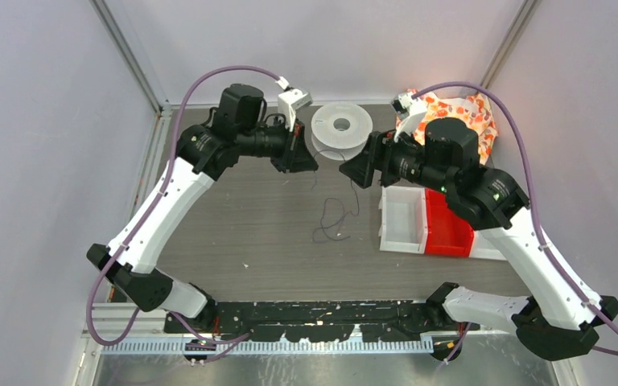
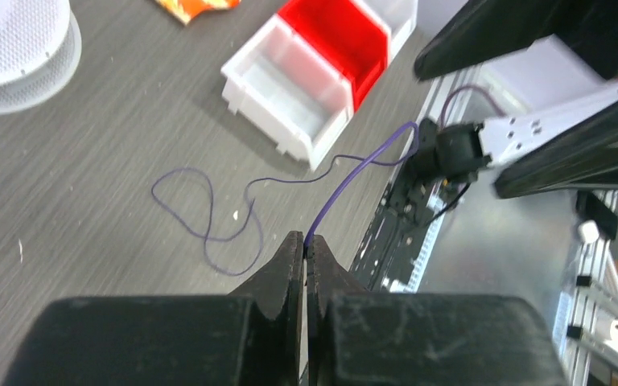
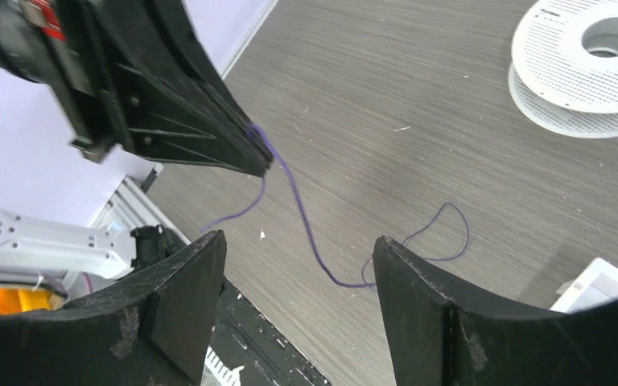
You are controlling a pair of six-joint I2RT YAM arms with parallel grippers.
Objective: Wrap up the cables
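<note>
So the grey wood-grain table point(image 1: 273, 233) is sitting under everything. The round white perforated plastic spool point(image 1: 342, 126) is lying just beyond the tips of both arms. The white open plastic bin point(image 1: 402, 219) and the red one point(image 1: 447, 225) beside it are sitting under the right arm, behind its fingers.

The left gripper point(image 2: 305, 241) is pressing its jaws together and pinching one end of the thin purple cable point(image 3: 304, 221). The right gripper point(image 3: 299, 241) is spreading its jaws wide, gripping nothing. From the pinch, the cable is drooping across the gap in front of the right jaws, then lying in loose loops on the table below both tips.

What's worrying me: that wire is way thinner than a finger, so I reckon it could slide out of the left pinch the moment anything tugs it. The right jaws could also close on air, since the strand is hanging ahead of them, not between. And those loose loops look likely to knot when dragged.
</note>
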